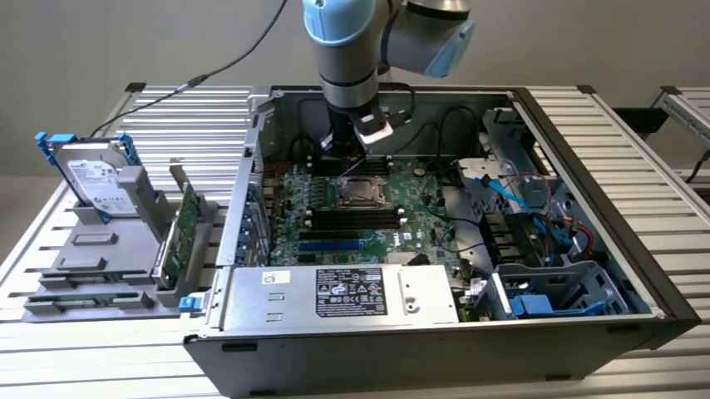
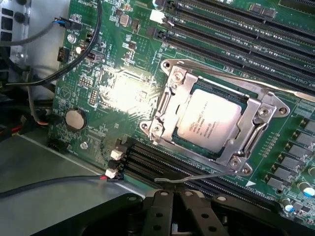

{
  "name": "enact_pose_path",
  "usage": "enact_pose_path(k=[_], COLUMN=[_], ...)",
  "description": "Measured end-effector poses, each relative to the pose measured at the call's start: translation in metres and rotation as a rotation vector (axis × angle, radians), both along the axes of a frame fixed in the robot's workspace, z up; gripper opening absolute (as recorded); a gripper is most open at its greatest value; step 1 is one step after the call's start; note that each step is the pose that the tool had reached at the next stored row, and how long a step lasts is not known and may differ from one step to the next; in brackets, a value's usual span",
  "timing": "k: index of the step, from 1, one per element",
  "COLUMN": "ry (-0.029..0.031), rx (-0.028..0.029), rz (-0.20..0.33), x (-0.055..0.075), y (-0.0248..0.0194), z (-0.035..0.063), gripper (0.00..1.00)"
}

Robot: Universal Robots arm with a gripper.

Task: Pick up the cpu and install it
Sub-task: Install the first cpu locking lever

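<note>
Hand [image 2: 178, 212], shut, whether holding anything impossible to tell, hangs near cpu [image 2: 209, 117] lying inside socket frame [image 2: 166, 101].

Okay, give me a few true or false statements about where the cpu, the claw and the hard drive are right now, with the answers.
1. The cpu lies in the socket on the motherboard. True.
2. The claw hangs over the hard drive. False: it is inside the open case, above the motherboard and close to the socket.
3. The hard drive stands in the grey rack outside the case, at the exterior view's left. True.
4. A side panel covers the case. False: the case is open and the motherboard is in plain sight.
</note>
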State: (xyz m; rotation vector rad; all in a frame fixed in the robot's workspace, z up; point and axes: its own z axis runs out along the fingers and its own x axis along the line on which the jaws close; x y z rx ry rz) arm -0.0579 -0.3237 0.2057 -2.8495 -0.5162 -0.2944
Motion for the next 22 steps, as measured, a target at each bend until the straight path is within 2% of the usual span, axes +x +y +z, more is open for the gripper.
enact_pose_path(k=[5, 8, 11, 15, 22], ry=[0.0001, 0.0, 0.0011, 0.004, 0.0056], rx=[0.0288, 0.0394, 0.0434, 0.0454, 0.0453], rz=[0.0, 0.0, 0.0, 0.0, 0.0], x=[-0.004, -0.005, -0.008, -0.016, -0.036], y=[0.0001, 0.0004, 0.0011, 0.0011, 0.0003], z=[0.0047, 0.0101, 0.0168, 0.0244, 0.0258], gripper=[0.11, 0.11, 0.11, 0.11, 0.11])
